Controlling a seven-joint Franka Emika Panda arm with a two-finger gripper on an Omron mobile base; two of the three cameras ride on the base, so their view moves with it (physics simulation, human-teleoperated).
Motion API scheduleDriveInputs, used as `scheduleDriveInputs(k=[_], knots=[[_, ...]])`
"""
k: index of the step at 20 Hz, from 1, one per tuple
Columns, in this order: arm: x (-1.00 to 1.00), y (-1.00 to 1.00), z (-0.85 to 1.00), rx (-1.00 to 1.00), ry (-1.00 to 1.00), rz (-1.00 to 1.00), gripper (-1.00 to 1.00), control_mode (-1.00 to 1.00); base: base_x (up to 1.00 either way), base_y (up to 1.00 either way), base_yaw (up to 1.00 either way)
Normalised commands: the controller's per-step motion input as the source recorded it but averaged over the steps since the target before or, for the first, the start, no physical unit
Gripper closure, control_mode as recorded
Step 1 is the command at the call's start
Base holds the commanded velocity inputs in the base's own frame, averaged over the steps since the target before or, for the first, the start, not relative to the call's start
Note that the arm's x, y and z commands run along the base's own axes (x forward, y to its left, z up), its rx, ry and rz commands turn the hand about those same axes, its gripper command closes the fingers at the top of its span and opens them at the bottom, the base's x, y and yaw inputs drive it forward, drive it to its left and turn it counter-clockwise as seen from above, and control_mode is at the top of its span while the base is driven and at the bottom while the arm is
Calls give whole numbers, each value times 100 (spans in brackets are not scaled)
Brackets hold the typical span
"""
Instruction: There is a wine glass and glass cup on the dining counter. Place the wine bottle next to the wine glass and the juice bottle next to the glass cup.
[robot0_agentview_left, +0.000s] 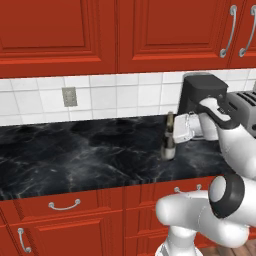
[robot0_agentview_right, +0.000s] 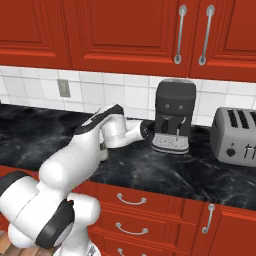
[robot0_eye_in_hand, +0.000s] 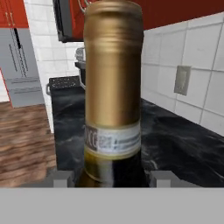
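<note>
**A:** What is nearest the camera on the hand?

**B:** The tall dark glass wine bottle with a gold foil neck and pale label band (robot0_eye_in_hand: 113, 100). It stands upright between the two grey finger tips (robot0_eye_in_hand: 62, 178) of the white two-finger gripper (robot0_eye_in_hand: 111, 179), one tip on each side of its shoulder.

**A:** So the jaws are closed on it?

**B:** They look drawn in against the glass on both sides, gripping the bottle low on the neck. In the left base view the gripper (robot0_agentview_left: 172, 131) comes at the wine bottle (robot0_agentview_left: 169, 137) from the right, level with its upper part.

**A:** And where does the bottle stand?

**B:** On the black white-veined marble worktop (robot0_agentview_left: 75, 155) above the red drawer cabinets with curved metal handles (robot0_agentview_left: 65, 210). Whether its base touches the stone or is just clear of it, I cannot tell.

**A:** What lies beyond it?

**B:** Just right of the hand, a black boxy coffee machine with a silver drip tray (robot0_agentview_right: 172, 117) stands against the white tiled wall (robot0_agentview_right: 125, 95). Further right is a silver slotted toaster (robot0_agentview_right: 235, 135). A grey wall socket (robot0_agentview_left: 69, 96) sits in the tiles, and red wall cupboards (robot0_agentview_left: 100, 30) hang above.
</note>
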Motion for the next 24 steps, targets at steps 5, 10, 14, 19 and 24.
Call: scheduleDriveInputs(k=[5,10,14,19,24], knots=[[-48,0,55,6,0,-2,100,-100,0,0,0],[-46,2,34,7,-5,0,100,-100,0,0,0],[-52,8,27,2,-11,-1,100,-100,0,0,0],[-53,6,27,0,-15,0,100,-100,0,0,0],[-48,5,25,0,-8,0,100,-100,0,0,0]])
